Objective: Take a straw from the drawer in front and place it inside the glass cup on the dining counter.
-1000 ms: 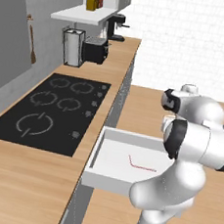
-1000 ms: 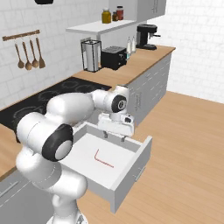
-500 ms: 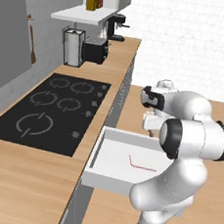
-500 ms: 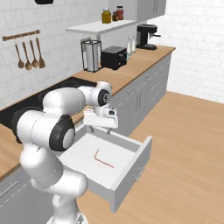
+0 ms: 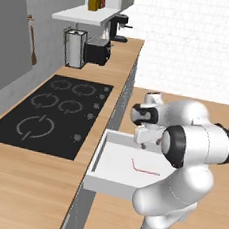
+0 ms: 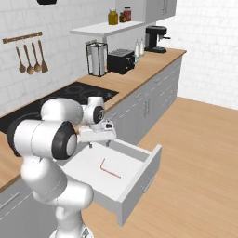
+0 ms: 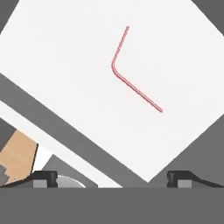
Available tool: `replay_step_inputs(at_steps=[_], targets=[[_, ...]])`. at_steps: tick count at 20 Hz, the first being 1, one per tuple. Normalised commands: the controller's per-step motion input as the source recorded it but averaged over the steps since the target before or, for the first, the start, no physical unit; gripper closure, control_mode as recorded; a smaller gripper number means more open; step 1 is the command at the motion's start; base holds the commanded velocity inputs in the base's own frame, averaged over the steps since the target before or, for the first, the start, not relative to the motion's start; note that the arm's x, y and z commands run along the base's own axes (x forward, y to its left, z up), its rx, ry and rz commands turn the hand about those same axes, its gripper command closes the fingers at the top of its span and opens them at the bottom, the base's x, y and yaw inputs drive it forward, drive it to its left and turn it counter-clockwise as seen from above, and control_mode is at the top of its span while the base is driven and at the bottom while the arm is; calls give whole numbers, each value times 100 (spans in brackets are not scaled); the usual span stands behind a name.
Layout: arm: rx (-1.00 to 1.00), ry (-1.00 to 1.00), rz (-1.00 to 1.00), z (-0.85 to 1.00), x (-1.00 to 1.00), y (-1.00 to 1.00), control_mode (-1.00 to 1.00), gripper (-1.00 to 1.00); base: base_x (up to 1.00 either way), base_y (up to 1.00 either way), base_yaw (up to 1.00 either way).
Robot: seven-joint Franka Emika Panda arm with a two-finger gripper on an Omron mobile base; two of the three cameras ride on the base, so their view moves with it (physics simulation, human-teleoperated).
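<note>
Gripper hangs wide open and empty above the open drawer's back edge; the bent straw lies below and ahead, untouched.

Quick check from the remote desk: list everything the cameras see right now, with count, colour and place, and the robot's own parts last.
straw: one, red-pink, bent, lying flat on the drawer floor.
drawer: one, white with grey front, pulled open below the counter.
cooktop: one, black, set in the wood counter.
wood counter: one, light wood, along the wall.
toaster: one, black, far end of counter.
coffee machine: one, black, counter's far end.
paper towel holder: one, grey-white, beside the toaster.
jars: about three, amber and dark, on the wall shelf.
wooden utensils: four, brown, hanging on the wall rail.
pincer: one, open, hovering over the drawer's back part, empty.
</note>
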Motion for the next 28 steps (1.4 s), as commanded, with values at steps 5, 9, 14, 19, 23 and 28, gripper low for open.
replay_step_inputs(at_steps=[5,9,14,19,23,28], targets=[[1,-7,26,-40,4,0,-100,-100,0,0,0],[7,-8,11,-31,0,0,-100,-100,0,0,0],[7,-3,0,-32,4,0,-100,-100,0,0,0],[2,-2,0,-31,23,0,-100,-100,0,0,0],[0,-3,0,-36,31,0,-100,-100,0,0,0],[0,-2,0,-47,30,1,-100,-100,0,0,0]])
